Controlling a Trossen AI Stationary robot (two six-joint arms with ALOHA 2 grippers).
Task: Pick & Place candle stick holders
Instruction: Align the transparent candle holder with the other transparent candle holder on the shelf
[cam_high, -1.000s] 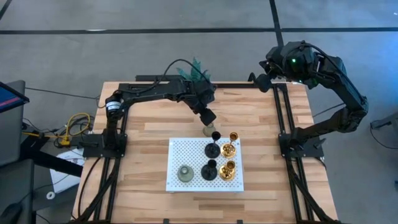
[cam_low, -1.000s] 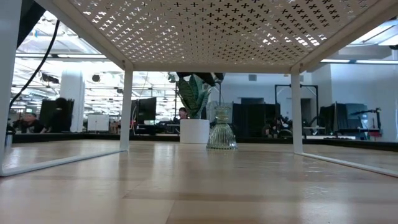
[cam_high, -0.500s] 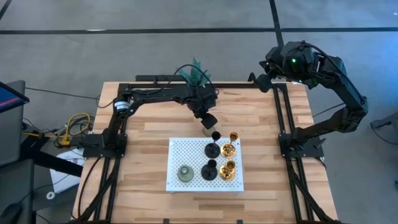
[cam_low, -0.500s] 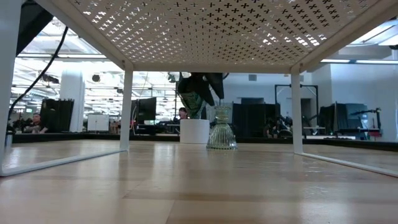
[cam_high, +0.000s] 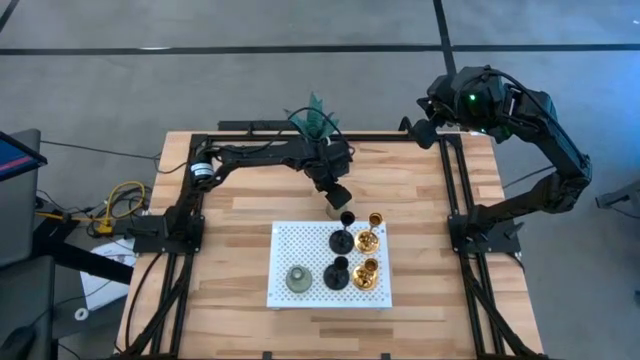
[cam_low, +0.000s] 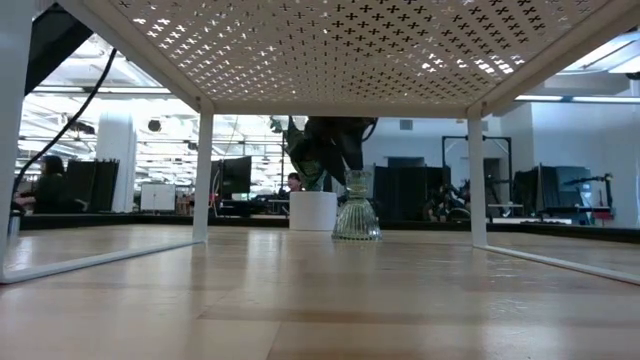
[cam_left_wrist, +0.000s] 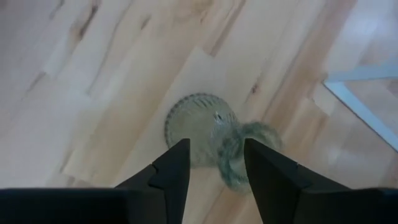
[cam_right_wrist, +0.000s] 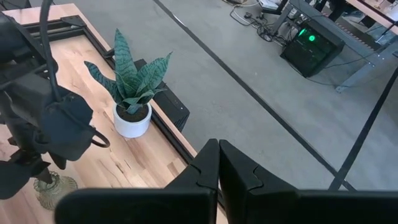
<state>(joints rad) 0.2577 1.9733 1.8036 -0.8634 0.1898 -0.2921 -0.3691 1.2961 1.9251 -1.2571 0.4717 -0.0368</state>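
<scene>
Left gripper (cam_left_wrist: 214, 165) hangs right over the squat grey-green ribbed glass candle holder (cam_left_wrist: 200, 127) standing on the bare wooden table (cam_high: 250, 215), just beyond the back edge of the white perforated tray (cam_high: 300, 250). Its fingers are partly open, straddling the holder's neck from above, not clamped on it. On the tray: another grey-green holder (cam_high: 297, 279), two black ones, two gold. Right gripper (cam_right_wrist: 217, 163) is pinched shut, empty, parked at the table's far right corner.

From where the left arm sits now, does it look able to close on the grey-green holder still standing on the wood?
Probably yes. The left gripper hangs right over the grey-green holder, fingers open to either side of its neck, and nothing stands between them.
</scene>
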